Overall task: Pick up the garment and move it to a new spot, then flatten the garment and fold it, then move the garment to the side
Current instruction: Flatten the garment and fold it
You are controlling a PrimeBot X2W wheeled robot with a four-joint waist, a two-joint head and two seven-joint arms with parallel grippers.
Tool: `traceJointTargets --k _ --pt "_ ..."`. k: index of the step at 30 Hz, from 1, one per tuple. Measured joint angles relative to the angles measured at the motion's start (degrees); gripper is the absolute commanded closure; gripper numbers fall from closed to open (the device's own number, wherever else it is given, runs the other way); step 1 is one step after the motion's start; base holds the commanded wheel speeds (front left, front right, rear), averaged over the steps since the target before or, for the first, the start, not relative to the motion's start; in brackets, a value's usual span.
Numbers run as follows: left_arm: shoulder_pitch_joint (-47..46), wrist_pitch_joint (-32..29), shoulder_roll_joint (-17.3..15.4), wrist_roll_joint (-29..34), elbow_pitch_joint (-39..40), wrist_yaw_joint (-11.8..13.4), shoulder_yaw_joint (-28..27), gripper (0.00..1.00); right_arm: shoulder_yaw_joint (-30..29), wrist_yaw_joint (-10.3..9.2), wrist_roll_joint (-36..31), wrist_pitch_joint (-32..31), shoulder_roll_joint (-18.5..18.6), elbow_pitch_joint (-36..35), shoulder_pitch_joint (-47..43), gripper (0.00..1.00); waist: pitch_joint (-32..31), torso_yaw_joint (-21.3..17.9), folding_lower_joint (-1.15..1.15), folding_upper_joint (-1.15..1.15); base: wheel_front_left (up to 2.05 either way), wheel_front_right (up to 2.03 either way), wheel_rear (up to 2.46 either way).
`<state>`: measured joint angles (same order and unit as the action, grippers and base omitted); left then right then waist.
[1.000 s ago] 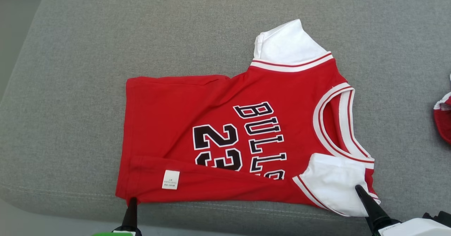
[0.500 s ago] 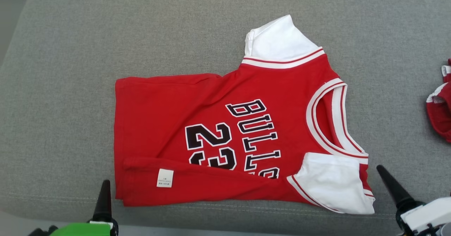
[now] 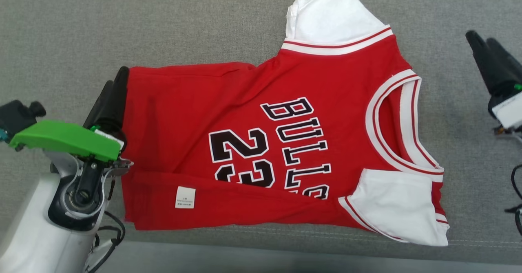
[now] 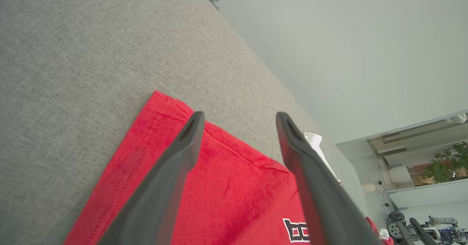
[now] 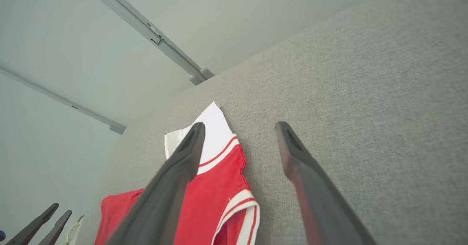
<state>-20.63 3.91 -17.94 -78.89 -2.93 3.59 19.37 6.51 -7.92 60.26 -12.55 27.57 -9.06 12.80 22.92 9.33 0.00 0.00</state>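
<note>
Our jersey (image 3: 285, 142) lies flat on the grey cushion (image 3: 163, 20), 6 o'clock edge folded in. The left claw (image 3: 115, 77) gapes at its 9 o'clock hem, the right claw (image 3: 480, 38) gapes out at 2. We'd pinch both far corners level, then fold toward 6.

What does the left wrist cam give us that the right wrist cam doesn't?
Left wrist view: the left gripper, open, over the jersey at its red hem corner, a bit of black lettering, and a plant in the room beyond.
Right wrist view: the right gripper, open, the white-and-red trim, a wall rail, and the left gripper at lower left.
Shared: the red jersey lying on the grey cushion, and the white sleeve, a sliver of it in the left wrist view.
</note>
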Motion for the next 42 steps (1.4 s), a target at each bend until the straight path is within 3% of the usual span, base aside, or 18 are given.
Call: traceJointTargets --k 5,9,19,30,42 --pt "-5.28 -5.03 -0.59 0.02 -3.25 1.11 1.44 0.00 2.15 0.00 -3.44 -4.64 0.20 2.41 11.34 0.00 3.81 0.50 0.00 0.00 0.00 0.00 0.00" --pt "-9.42 -8.77 -2.92 0.67 -7.82 1.77 1.86 0.00 5.70 0.01 -5.73 -8.43 -0.73 3.78 20.61 0.00 7.69 0.77 0.00 0.00 0.00 0.00 0.00" --pt "-14.70 -12.68 -3.33 -0.11 -11.85 1.80 1.62 0.00 8.65 0.01 -8.09 -10.53 -4.21 10.55 27.68 0.00 12.46 0.04 0.00 0.00 0.00 0.00 0.00" --pt "-18.66 -15.40 -0.08 -2.31 -15.73 -0.56 3.09 0.00 10.90 0.01 -11.11 -12.73 -4.80 17.88 32.73 0.00 12.26 1.95 0.00 0.00 0.00 0.00 0.00" --pt "-20.74 -18.00 5.60 -2.58 -18.59 -3.88 7.02 0.16 13.51 0.01 -13.54 -15.38 -5.83 24.16 37.69 0.00 11.40 6.16 0.00 0.00 0.00 0.00 0.00"
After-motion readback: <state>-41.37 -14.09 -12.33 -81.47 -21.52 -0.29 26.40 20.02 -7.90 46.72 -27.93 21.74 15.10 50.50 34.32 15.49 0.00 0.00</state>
